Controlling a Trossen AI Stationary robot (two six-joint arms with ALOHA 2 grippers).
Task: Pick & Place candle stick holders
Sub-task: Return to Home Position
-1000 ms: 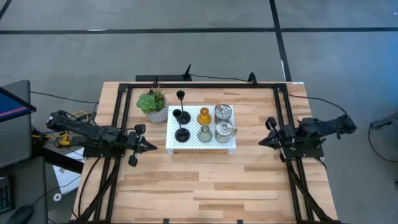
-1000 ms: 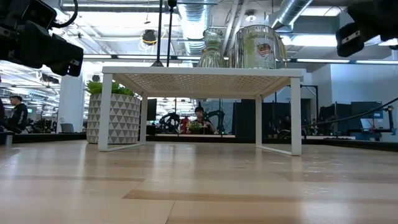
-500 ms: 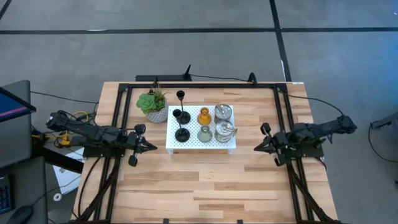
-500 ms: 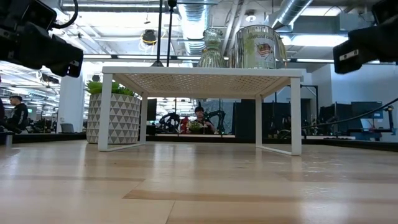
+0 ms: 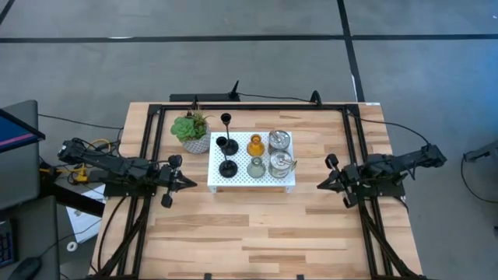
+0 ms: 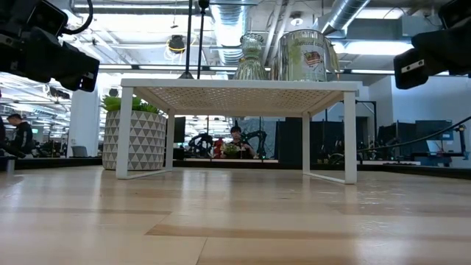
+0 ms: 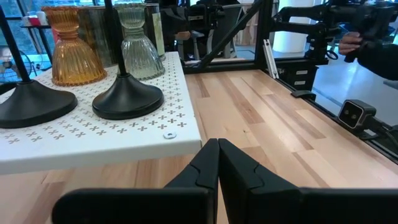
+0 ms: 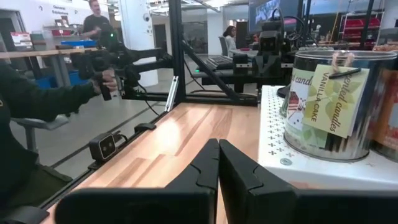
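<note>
A paper tag (image 8: 334,99) on the silvery tin (image 8: 323,147) reads "VANILLA CAKE" and "candles".

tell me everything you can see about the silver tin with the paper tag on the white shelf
The silver tin is a shiny, metal-looking cylinder, and its side mirrors the room. A beige paper tag reading "vanilla cake candles" hangs from twine at its rim. It stands upright on the white perforated shelf, near the corner facing the right arm, with another silvery tin behind it. No gripper touches it.
</note>
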